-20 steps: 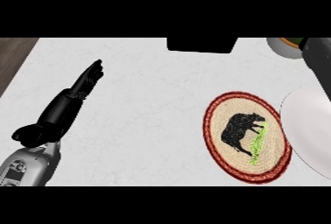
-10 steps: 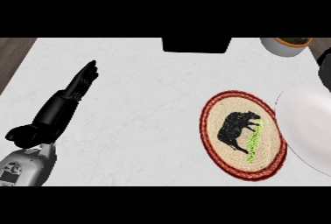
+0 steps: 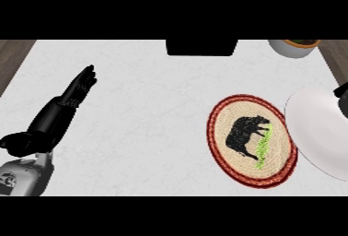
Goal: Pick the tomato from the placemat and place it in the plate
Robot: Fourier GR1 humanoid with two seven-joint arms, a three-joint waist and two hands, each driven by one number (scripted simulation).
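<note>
Left hand [image 3: 76, 92] rests open, far left; right hand [image 3: 342, 92] hangs over the plate [image 3: 312, 133], fingers unseen; mat [image 3: 252, 140] bare of tomato.

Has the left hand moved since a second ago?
No. The left hand keeps its gap to the placemat; both drifted slightly left together, so only the view shifted.

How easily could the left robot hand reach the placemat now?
Probably yes: only bare counter lies between the left robot hand and the placemat, and nothing stands in the way.
</note>
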